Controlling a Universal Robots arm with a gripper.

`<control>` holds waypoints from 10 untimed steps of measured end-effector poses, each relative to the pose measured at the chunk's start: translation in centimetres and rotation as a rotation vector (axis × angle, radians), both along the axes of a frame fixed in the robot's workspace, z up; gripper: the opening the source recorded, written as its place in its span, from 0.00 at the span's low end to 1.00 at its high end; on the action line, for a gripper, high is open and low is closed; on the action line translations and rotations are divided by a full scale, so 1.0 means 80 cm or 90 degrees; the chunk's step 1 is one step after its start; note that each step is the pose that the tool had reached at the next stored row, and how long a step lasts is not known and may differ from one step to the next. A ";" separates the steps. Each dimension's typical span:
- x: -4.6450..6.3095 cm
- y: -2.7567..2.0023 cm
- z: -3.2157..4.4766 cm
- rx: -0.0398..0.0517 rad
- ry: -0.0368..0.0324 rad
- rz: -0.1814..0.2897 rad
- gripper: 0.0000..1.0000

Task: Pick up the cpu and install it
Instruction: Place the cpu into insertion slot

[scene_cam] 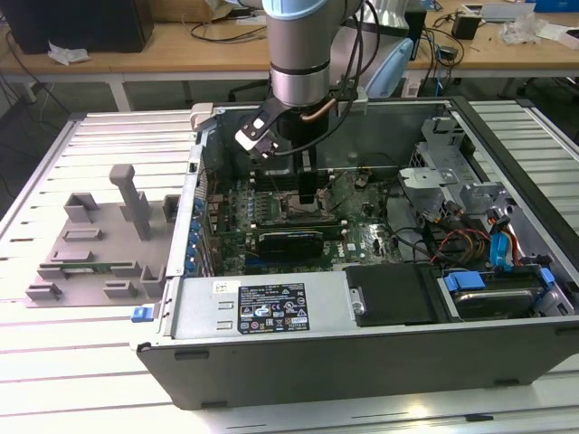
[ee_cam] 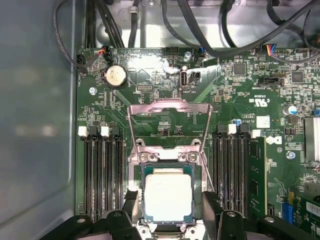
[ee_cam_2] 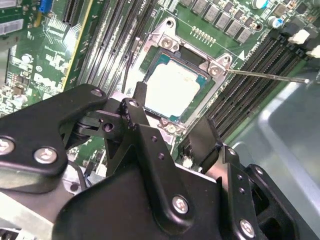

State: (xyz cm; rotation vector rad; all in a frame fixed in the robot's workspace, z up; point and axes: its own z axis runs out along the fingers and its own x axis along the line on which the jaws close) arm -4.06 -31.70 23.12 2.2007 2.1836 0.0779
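1. cpu (ee_cam: pixel 167 192) lies flat and square in the socket (ee_cam: pixel 136 165) on the motherboard (ee_cam: pixel 150 75). Its silver top faces up, with a thin dark rim all round.
2. Gripper (ee_cam: pixel 171 196) hangs low over the socket, with its black fingers (ee_cam: pixel 131 200) part open. In the first wrist view one finger stands on each side of the cpu, and a strip of socket frame shows between finger and chip on both sides. The gripper holds nothing.
3. The second wrist view agrees: the fingertips straddle the chip and the jaws are not closed on it.
4. The metal load plate (ee_cam: pixel 167 107) is swung open, clear of the cpu. A thin retention lever (ee_cam_2: pixel 265 76) sticks out beside the socket, across the memory slots (ee_cam_2: pixel 250 75).
5. Memory slots flank the socket on both sides. A coin cell (ee_cam: pixel 115 75) sits on the board well apart from the socket, near the cables (ee_cam: pixel 200 30).
6. In the exterior view the arm reaches straight down into the open computer case (scene_cam: pixel 362 353). A grey fixture tray (scene_cam: pixel 90 244) lies on the slatted table (scene_cam: pixel 54 362) at the exterior view's left, just beside the case.
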 end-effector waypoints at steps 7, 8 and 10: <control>0.000 0.0000 0.0003 -0.0001 0.0000 0.000 0.53; 0.000 0.0000 0.0003 -0.0001 0.0000 0.000 0.41; 0.000 0.0000 0.0004 0.0000 0.0000 0.000 0.23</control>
